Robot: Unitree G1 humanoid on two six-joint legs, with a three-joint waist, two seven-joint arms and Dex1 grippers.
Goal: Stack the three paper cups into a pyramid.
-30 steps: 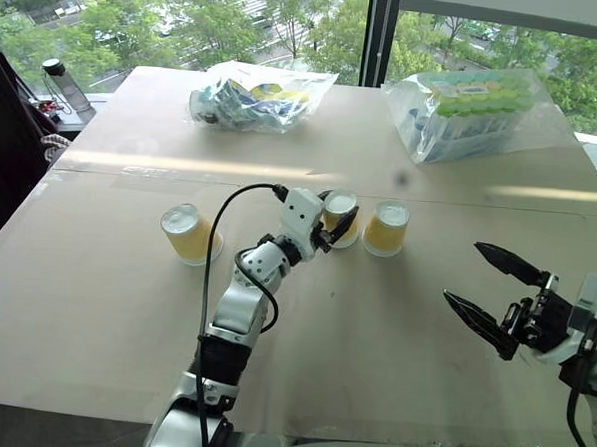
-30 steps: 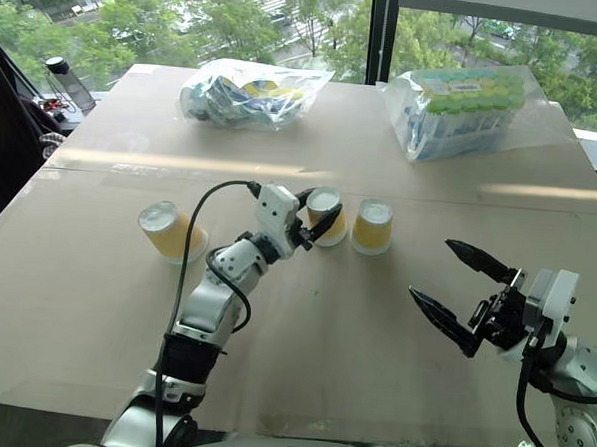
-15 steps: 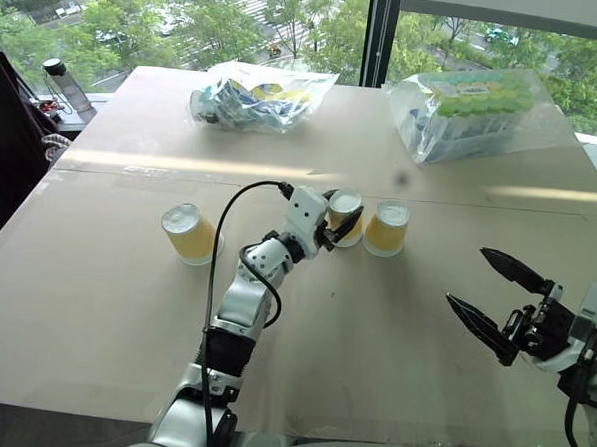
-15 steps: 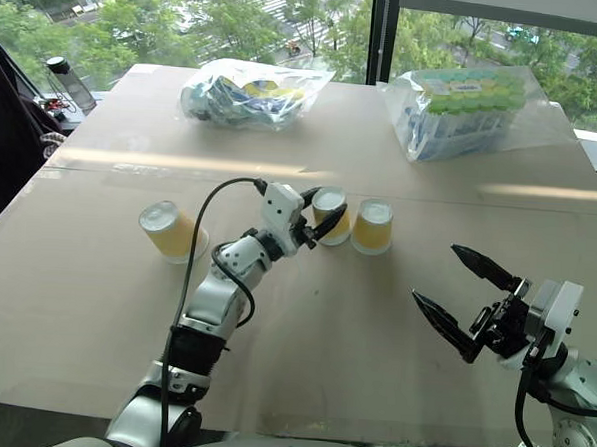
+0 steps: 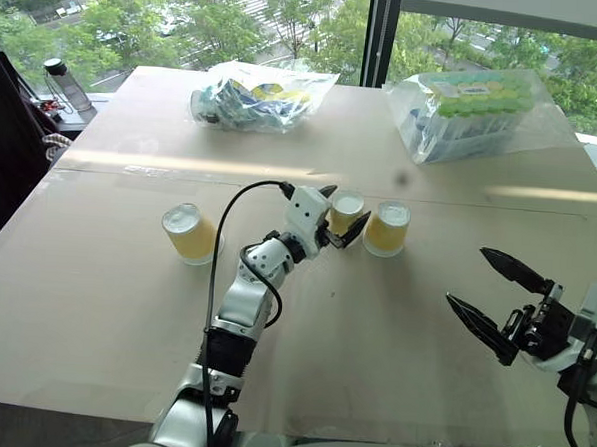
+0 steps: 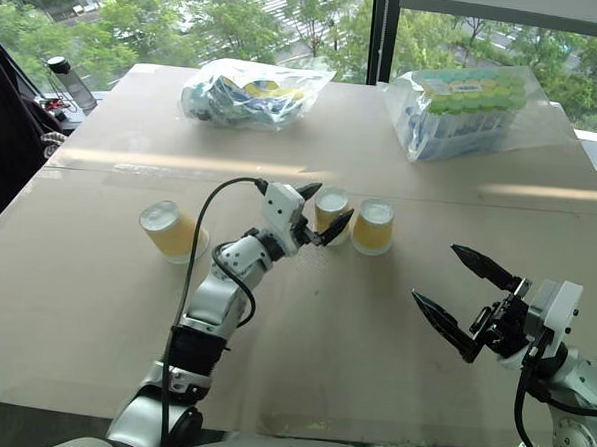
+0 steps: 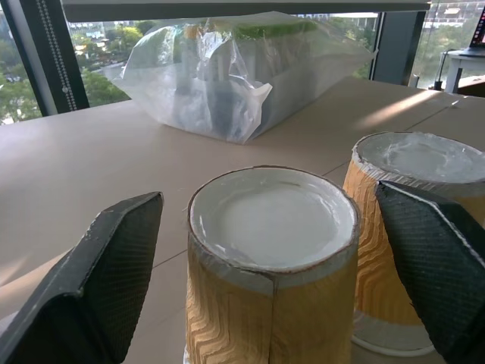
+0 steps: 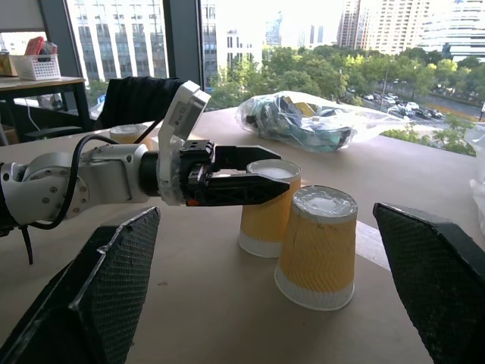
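Cups [image 5: 346,214] all stand upside down, bases up, across the frame's middle; your left gripper [image 5: 341,222] straddles one with jaws wide, and your right gripper [image 5: 499,300] gapes empty lower right.

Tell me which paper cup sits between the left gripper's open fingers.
The middle cup, upside down between the left gripper's fingers; the right cup stands beside it, the left cup far apart.

Well beyond the left tool [image 5: 338,222], two clear plastic bags of packaged goods rest on the bench [image 5: 94,303]: one [image 5: 259,96] far left, another [image 5: 480,113] far right. A dark bottle [image 5: 64,83] stands past the bench's left edge.
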